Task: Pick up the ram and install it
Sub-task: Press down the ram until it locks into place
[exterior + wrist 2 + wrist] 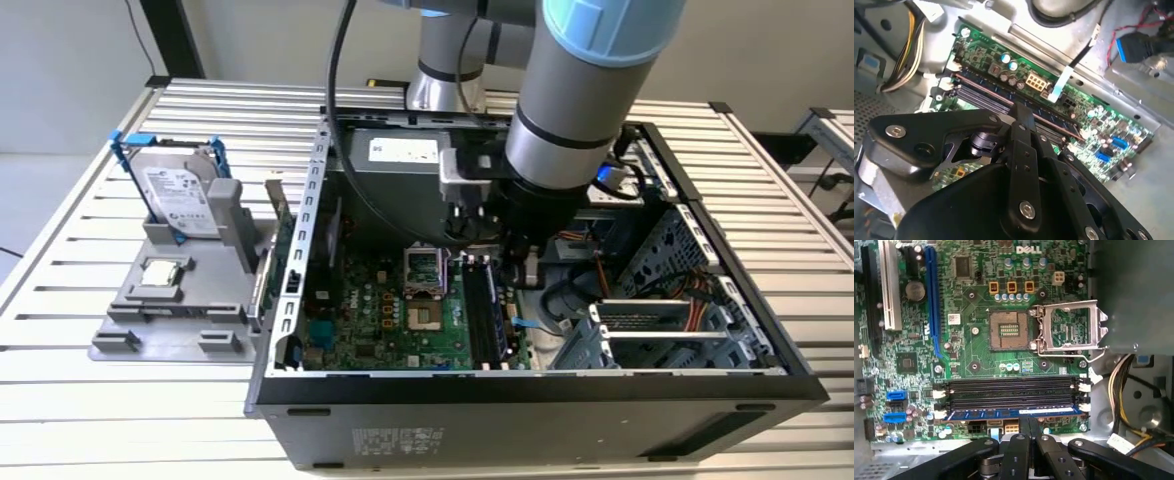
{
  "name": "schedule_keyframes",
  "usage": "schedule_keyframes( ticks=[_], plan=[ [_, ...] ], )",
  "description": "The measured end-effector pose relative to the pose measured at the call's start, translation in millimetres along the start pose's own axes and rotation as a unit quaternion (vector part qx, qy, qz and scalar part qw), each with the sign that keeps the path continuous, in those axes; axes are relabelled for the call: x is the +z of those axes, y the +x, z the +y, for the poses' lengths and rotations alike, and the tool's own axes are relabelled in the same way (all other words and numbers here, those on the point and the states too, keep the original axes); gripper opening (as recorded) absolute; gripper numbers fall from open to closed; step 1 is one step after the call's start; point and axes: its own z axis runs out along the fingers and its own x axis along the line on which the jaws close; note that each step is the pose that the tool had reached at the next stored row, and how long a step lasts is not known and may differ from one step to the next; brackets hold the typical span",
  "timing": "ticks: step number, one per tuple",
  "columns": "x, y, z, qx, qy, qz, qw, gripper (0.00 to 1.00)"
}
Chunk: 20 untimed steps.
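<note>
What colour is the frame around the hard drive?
Blue; the frame shows best in the exterior view.

A silver hard drive (pixel 180 195) stands upright in a grey holder (pixel 174 320) beside the open computer case (pixel 561 400).

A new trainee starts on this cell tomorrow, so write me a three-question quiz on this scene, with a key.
1. True or false: the processor socket on the motherboard holds no chip and its retaining frame is swung open.
2. Where is the hard drive?
A. upright on the grey fixture
B. in a drive bay of the computer
C. held by the arm
3. Fill in: the tool is nearest to the ___, which lies along the memory slot closest to it.

Key: 1 true; 2 A; 3 the ram.
</note>
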Motion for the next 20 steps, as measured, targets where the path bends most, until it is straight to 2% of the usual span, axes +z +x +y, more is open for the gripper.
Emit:
schedule_keyframes(
  ticks=[1,3,14,20],
  plan=[
    [0.1,0.0,0.0,-0.008,-0.0004,-0.0017,0.99997,0.0],
    [0.8,-0.1,-0.6,-0.013,-0.0007,-0.002,0.99992,0.0],
    [20.5,2.8,-1.0,-0.013,-0.0007,-0.0019,0.99992,0.0],
    [30.0,5.2,-1.0,-0.012,-0.0012,-0.0007,0.99993,0.0]
  ],
)
